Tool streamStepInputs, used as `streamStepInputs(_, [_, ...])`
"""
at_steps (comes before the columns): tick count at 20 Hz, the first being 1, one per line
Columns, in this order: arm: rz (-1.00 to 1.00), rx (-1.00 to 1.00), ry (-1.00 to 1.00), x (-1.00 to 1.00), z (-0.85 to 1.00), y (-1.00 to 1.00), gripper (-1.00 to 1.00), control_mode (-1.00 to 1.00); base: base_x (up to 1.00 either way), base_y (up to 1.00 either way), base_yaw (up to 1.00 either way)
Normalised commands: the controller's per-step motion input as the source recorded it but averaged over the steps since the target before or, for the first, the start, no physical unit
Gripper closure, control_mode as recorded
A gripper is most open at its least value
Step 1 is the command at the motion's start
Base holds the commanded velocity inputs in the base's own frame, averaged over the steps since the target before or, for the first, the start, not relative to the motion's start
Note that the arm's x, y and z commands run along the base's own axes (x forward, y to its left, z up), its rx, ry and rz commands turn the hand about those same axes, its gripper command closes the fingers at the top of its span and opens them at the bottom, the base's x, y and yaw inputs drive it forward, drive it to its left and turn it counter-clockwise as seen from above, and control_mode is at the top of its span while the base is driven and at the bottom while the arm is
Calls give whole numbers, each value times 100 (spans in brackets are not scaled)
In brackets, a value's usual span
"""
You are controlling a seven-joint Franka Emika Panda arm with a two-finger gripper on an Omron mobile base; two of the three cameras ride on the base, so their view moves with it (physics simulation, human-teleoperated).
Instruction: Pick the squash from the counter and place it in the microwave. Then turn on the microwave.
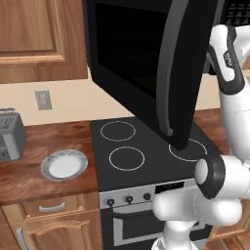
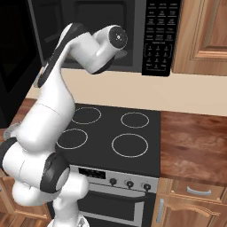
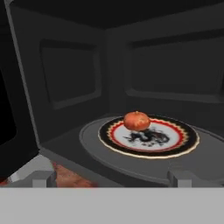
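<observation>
Squash (image 3: 136, 120) rests on plate (image 3: 148, 136) inside microwave (image 3: 65, 87); gripper (image 3: 111, 178) wide, empty. Next: close door (image 1: 146, 68), press keypad (image 2: 158, 35)

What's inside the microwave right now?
In the hand view, the squash sits on a patterned plate on the turntable inside the microwave. The squash covers part of the plate's centre pattern; the door is open.

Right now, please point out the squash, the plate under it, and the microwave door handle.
squash (image 3: 136, 120), hand view, middle of its orange body.
patterned plate (image 3: 186, 141), hand view, dark rim at its right.
microwave door handle (image 1: 169, 73), left base view, middle of the curved grey bar.
</observation>
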Motion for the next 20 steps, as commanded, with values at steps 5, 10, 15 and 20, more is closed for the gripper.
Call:
streamStepInputs(5, [0,0,-13,-59,3,-10,-100,-100,0,0,0])
streamStepInputs(10, [0,0,-11,-51,6,-1,-100,-100,0,0,0])
streamStepInputs(15, [2,0,-12,-53,13,-5,-100,-100,0,0,0])
streamStepInputs(20, [5,0,-11,-50,16,-9,-100,-100,0,0,0])
